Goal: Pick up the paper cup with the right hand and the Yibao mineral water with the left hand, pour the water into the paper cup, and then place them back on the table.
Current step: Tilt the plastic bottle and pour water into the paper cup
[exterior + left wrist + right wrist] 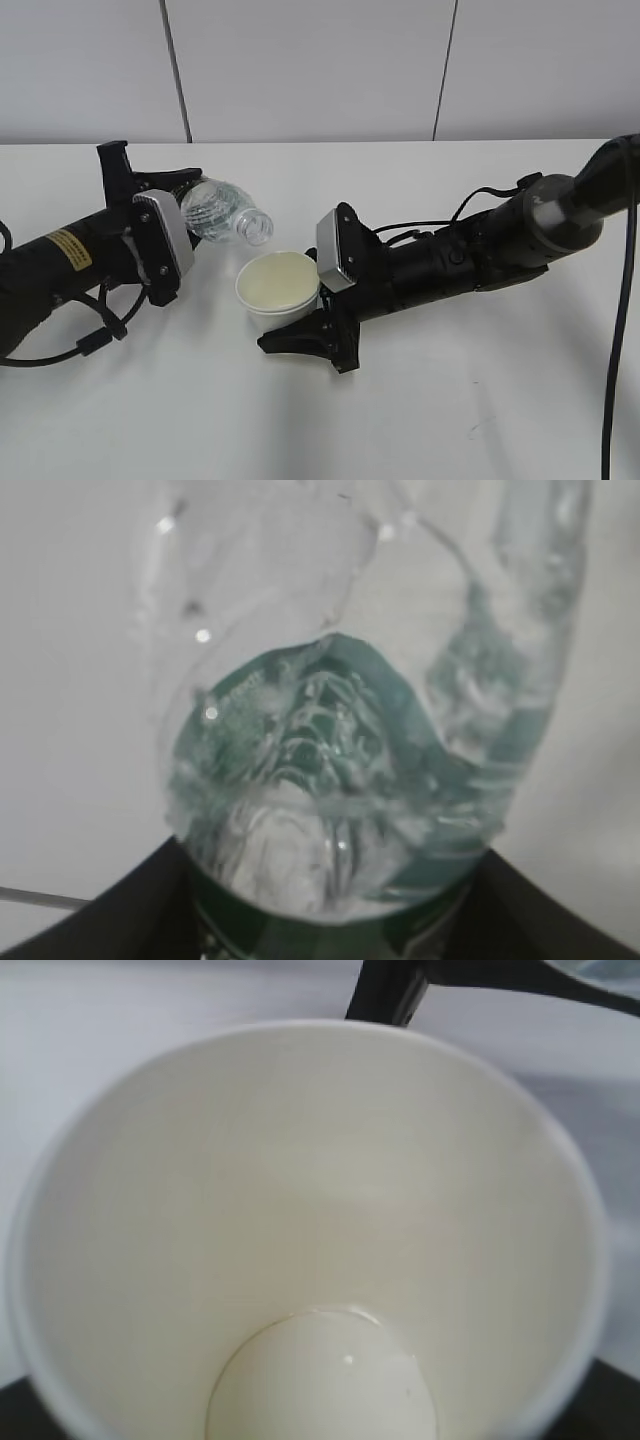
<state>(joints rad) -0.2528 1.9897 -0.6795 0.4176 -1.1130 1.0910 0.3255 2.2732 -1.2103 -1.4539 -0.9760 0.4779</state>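
Gripping the paper cup [278,290] just above the tabletop [450,400], the right end effector [305,335] holds it mouth-up; behind, the left end effector [165,215] clamps the tilted Yibao mineral water [225,215], neck near the rim. Pouring looks underway; next, more tilt over the cup

The paper cup [300,1230] fills almost the whole right wrist view, seen from above and into its mouth. Its rolled rim runs round the picture and the pale cream wall slopes down to a round bottom low in the picture, where a faint glossy edge and a tiny glint show. Behind the rim lies the white table [120,1010], and a black part of the left hand [395,988] crosses the top edge.
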